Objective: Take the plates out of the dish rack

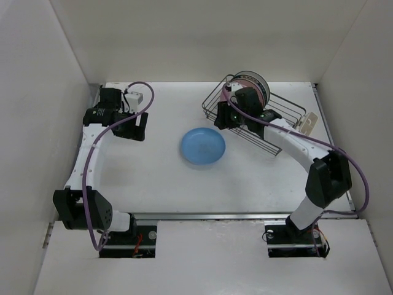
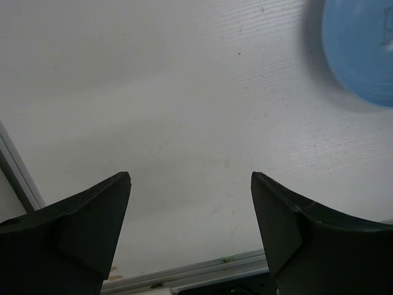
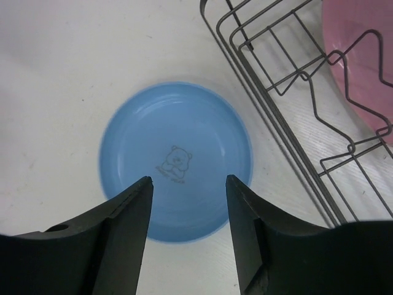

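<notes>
Leftmost, the left arm (image 1: 92, 138) is reaching along the counter's (image 1: 159, 178) far-left side. The left jaws are standing wide apart with nothing between them. Its wrist camera is showing only bare counter under them, plus a blurred slice of the blue plate (image 1: 203, 145) in the upper right corner.

Overhead, that plate is lying flat mid-counter, well apart from the left jaws and near the rack (image 1: 295, 109). The right wrist camera is adding what the overhead view is not resolving: the plate is facing up and carrying a small bear drawing (image 3: 175, 161) at its centre. The right jaws are hanging above its near rim, parted fairly wide and holding nothing.

Further right, the right arm (image 1: 295, 147) is crossing over the rack's near side. Overhead, the remaining plates (image 1: 250, 83) are standing upright at the rack's far end, and a beige holder (image 1: 309, 123) is sitting at its right end. From the wrist, only the pink plate (image 3: 362, 55) is showing behind the wires.
</notes>
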